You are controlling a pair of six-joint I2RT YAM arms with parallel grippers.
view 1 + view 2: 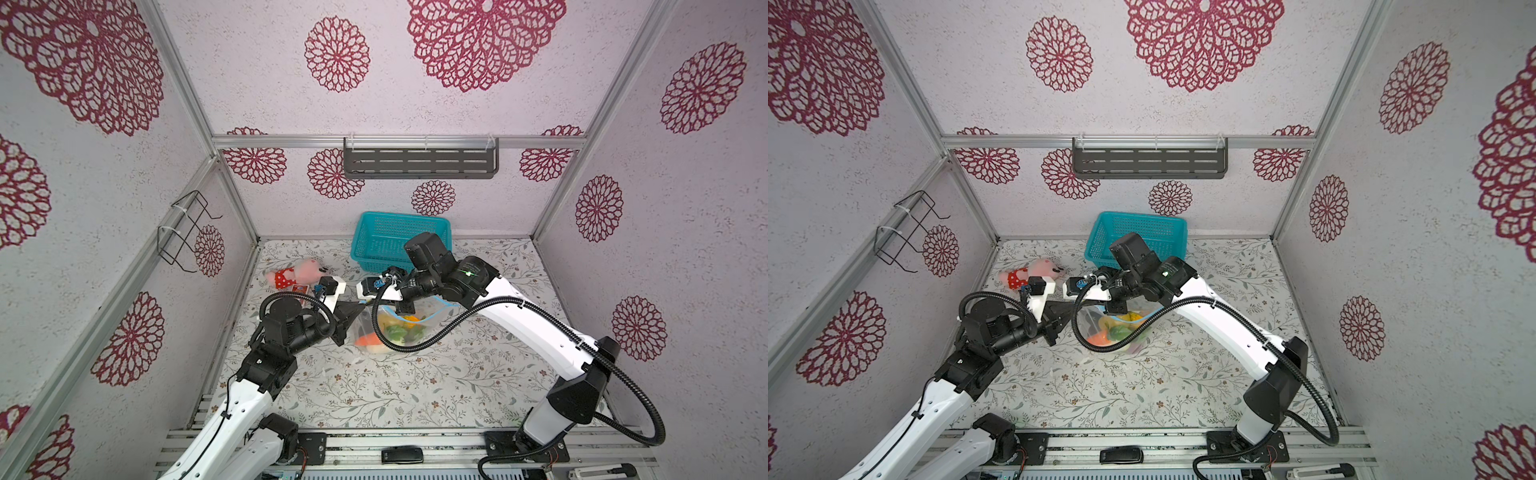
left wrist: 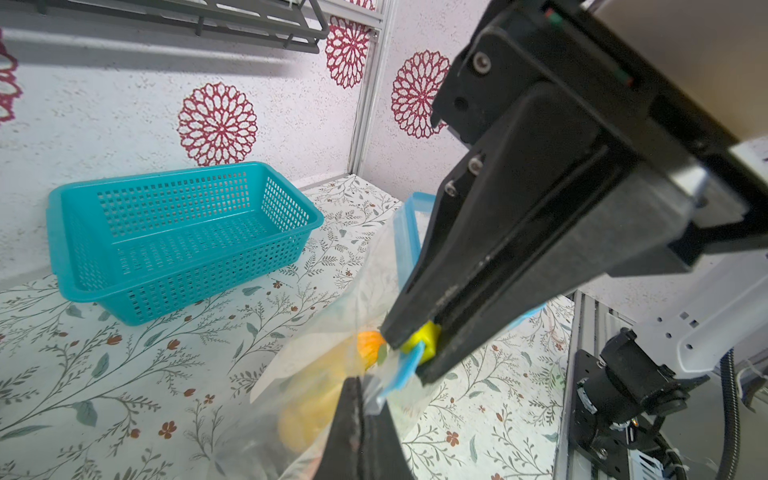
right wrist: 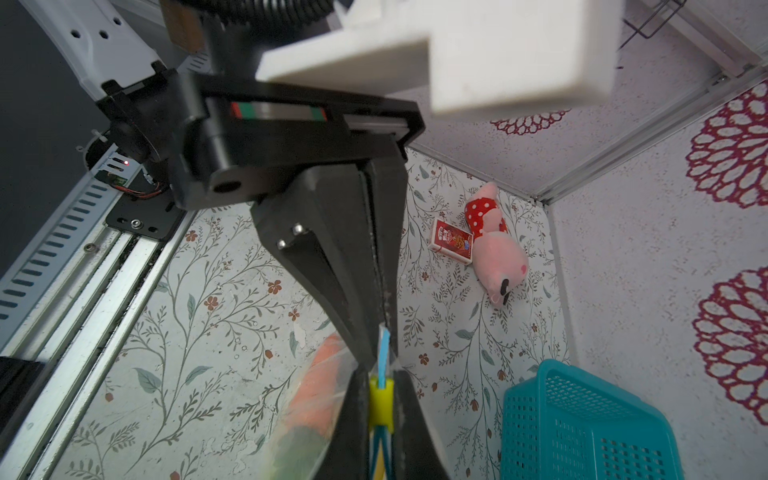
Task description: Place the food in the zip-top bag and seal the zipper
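Right wrist view has the left gripper (image 3: 383, 338) clenched on the end of the zipper (image 3: 384, 349), the blue strip pinched between its black jaws. Just beside it the right gripper (image 3: 380, 376) is clamped on the yellow slider (image 3: 381, 405) that rides that strip.

In both top views the zip-top bag (image 1: 430, 318) hangs between the two grippers near the middle of the table (image 1: 415, 382), its lower part resting on the cloth. The food (image 1: 397, 331) shows through the clear plastic, green, orange and yellow pieces together. I see no loose food on the table. The teal basket (image 1: 395, 241) stands far behind and looks empty; the plush toy (image 1: 291, 274) and a small red card box (image 3: 451, 241) lie far left.

Filling looks finished, so sealing is in hand. The slider sits almost against the pinched end. Whether the track behind it is closed, I cannot tell. If closed, both grippers should let go. If not, the slider must travel right while the left keeps the strip taut.
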